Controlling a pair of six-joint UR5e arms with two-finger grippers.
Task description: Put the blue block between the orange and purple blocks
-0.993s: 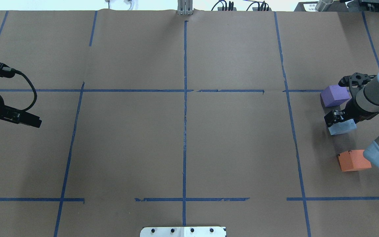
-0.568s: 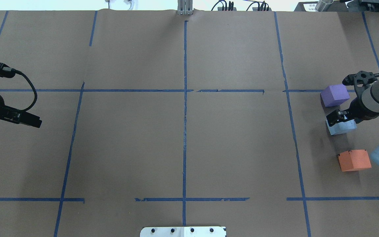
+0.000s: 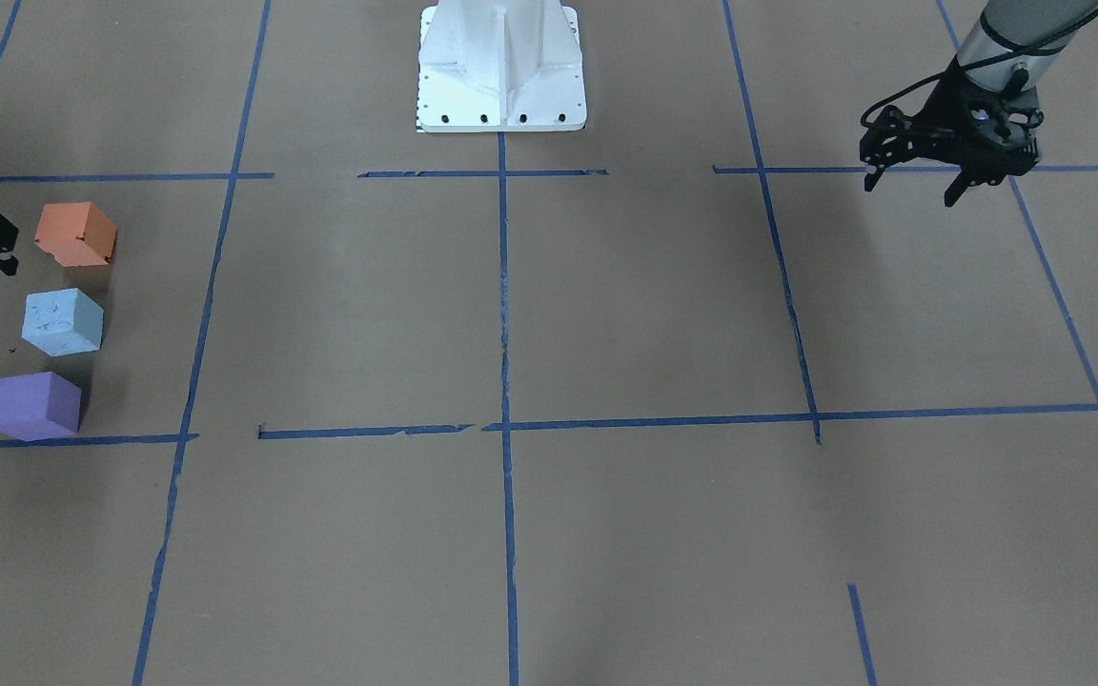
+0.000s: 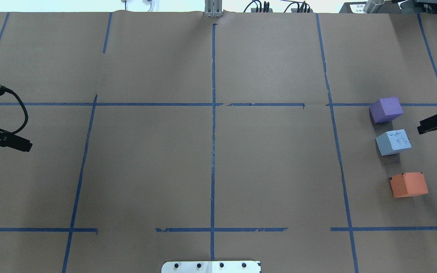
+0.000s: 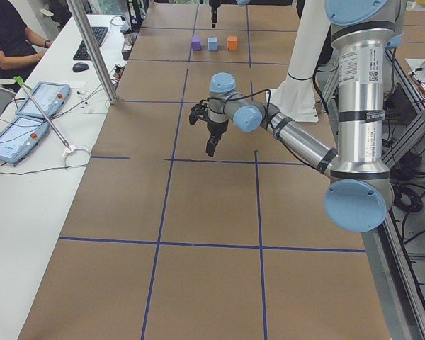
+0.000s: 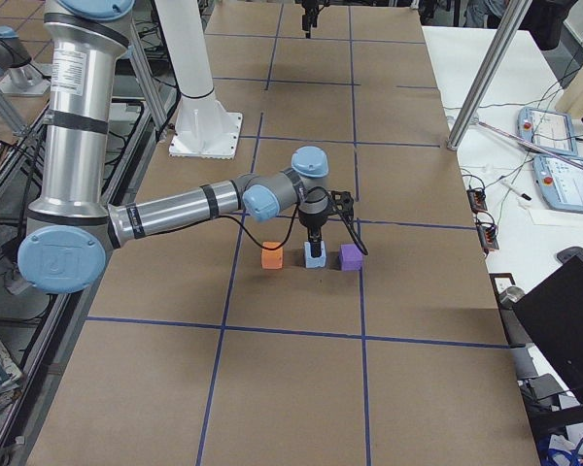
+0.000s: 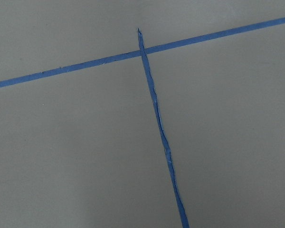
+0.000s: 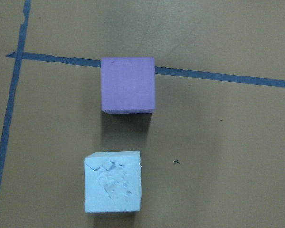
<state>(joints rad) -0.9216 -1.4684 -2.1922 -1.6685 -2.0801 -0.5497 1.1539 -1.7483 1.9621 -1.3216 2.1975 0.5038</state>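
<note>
1. Overhead: the pale blue foam cube (image 4: 393, 142) sits on the brown paper-covered table (image 4: 271, 159), between the purple foam cube (image 4: 386, 109) and the orange foam cube (image 4: 408, 184), touching neither. The right gripper (image 4: 436, 102) is spread wide and empty, just right of the blue cube and clear of it.
2. Front-facing: the left gripper (image 3: 909, 191) has its fingers apart, holds nothing, and is well apart from the cubes.
3. Right wrist: the blue cube lies below the purple one, with a gap between them.

blue tape lines (image 4: 213, 151) on brown table (image 4: 146, 170)
</note>
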